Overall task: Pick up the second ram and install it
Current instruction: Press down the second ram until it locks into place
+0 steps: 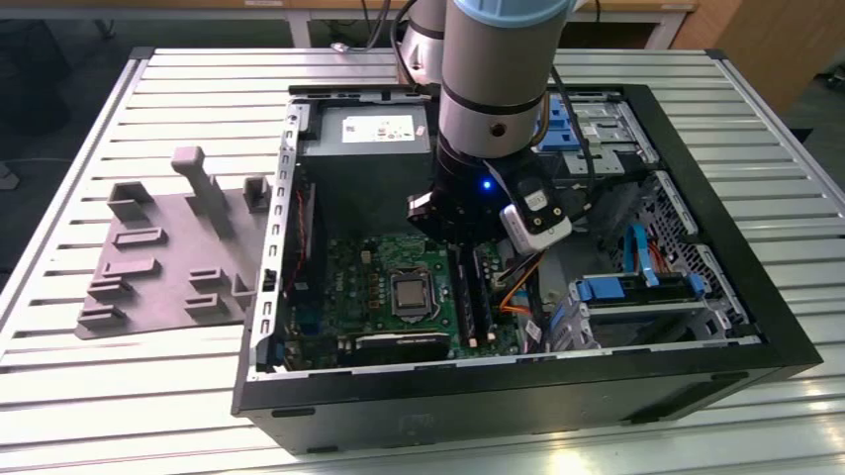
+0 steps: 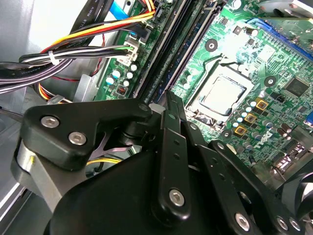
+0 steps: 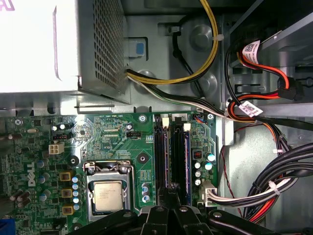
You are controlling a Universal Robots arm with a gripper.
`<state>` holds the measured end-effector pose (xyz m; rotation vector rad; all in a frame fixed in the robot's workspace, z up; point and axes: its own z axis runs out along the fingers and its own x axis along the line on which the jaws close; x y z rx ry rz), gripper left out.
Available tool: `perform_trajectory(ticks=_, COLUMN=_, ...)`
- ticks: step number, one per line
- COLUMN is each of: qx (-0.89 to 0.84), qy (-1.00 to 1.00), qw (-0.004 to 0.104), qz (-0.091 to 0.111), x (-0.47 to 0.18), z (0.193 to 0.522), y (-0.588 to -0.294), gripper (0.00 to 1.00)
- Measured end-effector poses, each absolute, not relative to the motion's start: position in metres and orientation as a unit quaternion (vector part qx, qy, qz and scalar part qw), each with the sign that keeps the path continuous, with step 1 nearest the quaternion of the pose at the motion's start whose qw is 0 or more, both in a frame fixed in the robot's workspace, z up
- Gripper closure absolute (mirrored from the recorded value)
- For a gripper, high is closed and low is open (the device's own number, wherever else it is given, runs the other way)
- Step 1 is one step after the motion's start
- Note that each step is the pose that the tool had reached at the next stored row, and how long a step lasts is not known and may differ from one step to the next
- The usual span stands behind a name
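1. Writing: the power supply (image 3: 49,44) carries a white printed label (image 1: 380,129), and small white tags hang on the red and black cables (image 3: 249,107). The print is too small to make out.
2. The gripper (image 3: 171,193) is down inside the open computer case (image 1: 528,396), over the green circuit board (image 3: 112,132). Its fingers (image 2: 168,105) are drawn together to a narrow tip.
3. The second ram (image 3: 173,156) stands on edge among the long black slots, with the tip at its near end. Whether the tip pinches the ram or only meets it, I cannot tell.
4. The silver processor (image 3: 108,195) sits near the slots on one side. On the other side are a white plug with black and white wires (image 3: 230,196) and a row of small capacitors.
5. A thick bundle of black cables (image 3: 283,166) curves past that edge of the circuit board. Yellow wires (image 3: 210,44) loop above it, beside the power supply.
6. Room is tight (the arm's own dark links hide the near end of the slots in both wrist views).
7. A grey holder block (image 1: 172,257) lies on the slatted table (image 1: 106,396) at the exterior view's left, right beside the case.
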<state>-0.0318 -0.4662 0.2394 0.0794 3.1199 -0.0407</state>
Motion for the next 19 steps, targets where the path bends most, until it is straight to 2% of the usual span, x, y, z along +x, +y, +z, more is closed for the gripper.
perform_trajectory(ticks=19, qx=0.025, qy=1.000, qw=0.010, qz=-0.013, x=-0.032, z=0.239, y=-0.449, gripper=0.89)
